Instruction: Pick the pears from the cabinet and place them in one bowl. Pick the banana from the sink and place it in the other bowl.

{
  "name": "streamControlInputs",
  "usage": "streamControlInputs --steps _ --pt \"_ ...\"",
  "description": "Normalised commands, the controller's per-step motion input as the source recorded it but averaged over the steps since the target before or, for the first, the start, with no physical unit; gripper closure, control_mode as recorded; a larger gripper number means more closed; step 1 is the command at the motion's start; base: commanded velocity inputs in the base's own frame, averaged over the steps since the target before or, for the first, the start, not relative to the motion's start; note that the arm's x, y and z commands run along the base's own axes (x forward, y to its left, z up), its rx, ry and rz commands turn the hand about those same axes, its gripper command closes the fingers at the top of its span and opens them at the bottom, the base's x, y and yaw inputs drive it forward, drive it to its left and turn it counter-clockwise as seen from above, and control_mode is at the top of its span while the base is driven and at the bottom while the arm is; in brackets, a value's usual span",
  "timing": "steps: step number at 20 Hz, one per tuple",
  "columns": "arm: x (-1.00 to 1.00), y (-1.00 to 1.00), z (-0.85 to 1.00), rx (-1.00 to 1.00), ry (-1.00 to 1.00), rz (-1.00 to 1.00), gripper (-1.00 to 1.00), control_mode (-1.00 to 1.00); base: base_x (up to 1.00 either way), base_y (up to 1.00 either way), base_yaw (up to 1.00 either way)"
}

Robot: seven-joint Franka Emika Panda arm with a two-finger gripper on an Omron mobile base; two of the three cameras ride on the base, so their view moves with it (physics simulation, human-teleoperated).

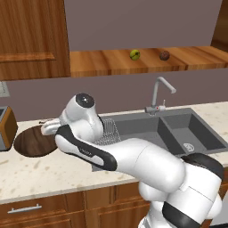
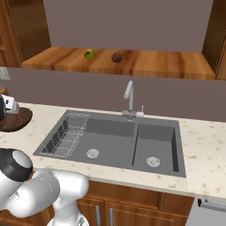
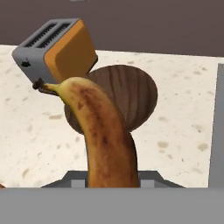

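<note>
Banana (image 3: 105, 135) sits clamped in the nearly closed gripper (image 3: 111, 181); centre it over the wooden bowl (image 3: 131, 94), mid-frame beside the toaster (image 3: 61, 48), and lower before releasing.

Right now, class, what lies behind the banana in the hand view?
Behind the banana sits the dark wooden bowl on the speckled counter, a toaster beyond it. The banana covers part of the bowl's near side.

Kitchen: sink (image 2: 119, 141), faucet (image 2: 129, 100), toaster (image 3: 57, 50), wooden cabinet (image 1: 33, 38).
</note>
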Motion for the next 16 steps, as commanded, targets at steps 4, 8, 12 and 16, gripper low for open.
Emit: streamControlInputs --steps 4,8,12,16 --pt "0.00 0.11 0.00 -0.08 -0.05 -0.03 1.00 -1.00 0.00 0.00 0.00" --pt "0.13 0.00 -0.02 0.00 0.00 0.00 1.00 -1.00 0.00 0.00 0.00" --pt "0.30 0.00 -0.18 -0.01 0.00 0.00 1.00 -1.00 0.00 0.00 0.00" --pt "0.21 0.03 -0.29 -0.01 0.00 0.00 1.00 -1.00 0.00 0.00 0.00"
